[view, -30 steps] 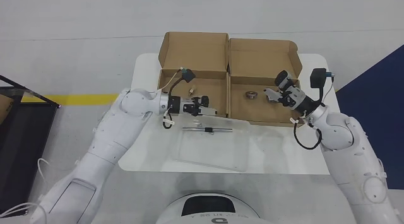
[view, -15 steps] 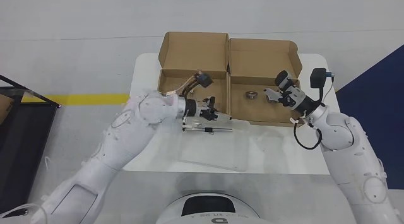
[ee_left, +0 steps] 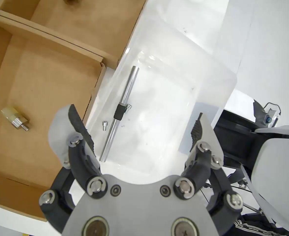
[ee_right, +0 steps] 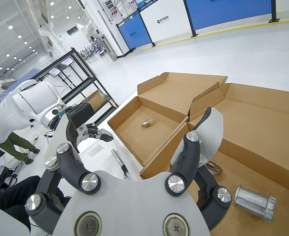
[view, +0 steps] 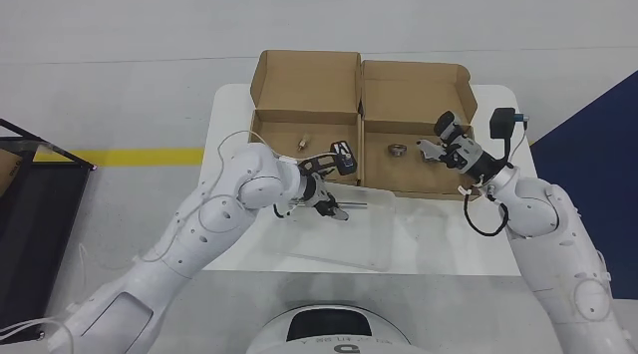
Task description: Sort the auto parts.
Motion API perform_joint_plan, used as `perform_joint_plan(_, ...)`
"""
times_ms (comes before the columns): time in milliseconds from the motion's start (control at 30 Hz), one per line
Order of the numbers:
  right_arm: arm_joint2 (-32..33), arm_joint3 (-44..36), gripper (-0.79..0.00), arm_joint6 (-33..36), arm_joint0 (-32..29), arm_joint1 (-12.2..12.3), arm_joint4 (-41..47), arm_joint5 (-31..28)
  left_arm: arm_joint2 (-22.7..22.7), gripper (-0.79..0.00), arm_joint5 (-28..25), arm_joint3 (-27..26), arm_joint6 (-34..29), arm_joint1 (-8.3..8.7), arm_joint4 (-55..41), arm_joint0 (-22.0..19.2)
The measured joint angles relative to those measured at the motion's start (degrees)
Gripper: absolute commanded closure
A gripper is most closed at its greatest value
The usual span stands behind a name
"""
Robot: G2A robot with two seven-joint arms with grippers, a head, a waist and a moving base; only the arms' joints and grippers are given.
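Spread wide and empty, the left gripper (ee_left: 134, 119) hangs over the metal rod (ee_left: 124, 96), which lies flat in the clear tray (ee_left: 208, 87) on the table, close to the tray edge nearest the boxes. A black collar sits around the rod near its middle, and a small loose screw (ee_left: 104, 124) lies just beside it.

The left box (ee_left: 36, 74) stands next to the tray and holds one short fitting (ee_left: 15, 121). The right box (ee_right: 257, 128) holds a ring (ee_right: 214, 168) and a ribbed cylinder (ee_right: 253, 201). The right gripper (ee_right: 140, 119) hovers over it, fingers also apart and holding nothing.

The step in hand looks like picking up the rod. The fingers should straddle it across its width, ideally at or near the collar so it balances. They need to come down low enough to catch so thin a bar, while staying clear of the tray wall and the loose screw.

From above, the left gripper covers most of the rod. I cannot tell whether the collar is fixed or free to slide. The tray's clear walls are hard to trace, and nothing shows which box the rod belongs in.
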Motion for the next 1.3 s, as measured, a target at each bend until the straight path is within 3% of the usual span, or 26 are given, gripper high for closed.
perform_joint_plan(167, 0.0, 0.0, -0.785, 0.0, 0.0, 0.0, 0.0, 0.0, 0.2, -0.785, 0.0, 0.0, -0.1, 0.01, 0.3, 0.1)
perform_joint_plan(300, 0.0, 0.0, -0.785, 0.0, 0.0, 0.0, 0.0, 0.0, 3.1, -0.782, -0.5, -2.1, -0.7, 0.16, 6.9, 1.5)
perform_joint_plan(467, 0.0, 0.0, -0.785, 0.0, 0.0, 0.0, 0.0, 0.0, 5.0, -0.702, -4.8, -4.9, -2.9, 0.84, 11.0, 3.1)
perform_joint_plan(633, 0.0, 0.0, -0.785, 0.0, 0.0, 0.0, 0.0, 0.0, 5.8, -0.496, -8.2, -0.7, -2.3, 0.51, 6.9, 1.0)
perform_joint_plan(800, 0.0, 0.0, -0.785, 0.0, 0.0, 0.0, 0.0, 0.0, 10.2, -0.465, -6.3, 7.4, -1.1, -1.82, 5.0, -4.0)
perform_joint_plan(1067, 0.0, 0.0, -0.785, 0.0, 0.0, 0.0, 0.0, 0.0, 20.4, -0.465, 7.1, 17.2, -1.3, -8.17, 9.4, -10.5)
perform_joint_plan(1300, 0.0, 0.0, -0.785, 0.0, 0.0, 0.0, 0.0, 0.0, 24.4, -0.471, 8.4, 23.7, -0.9, -12.15, 9.3, -13.3)
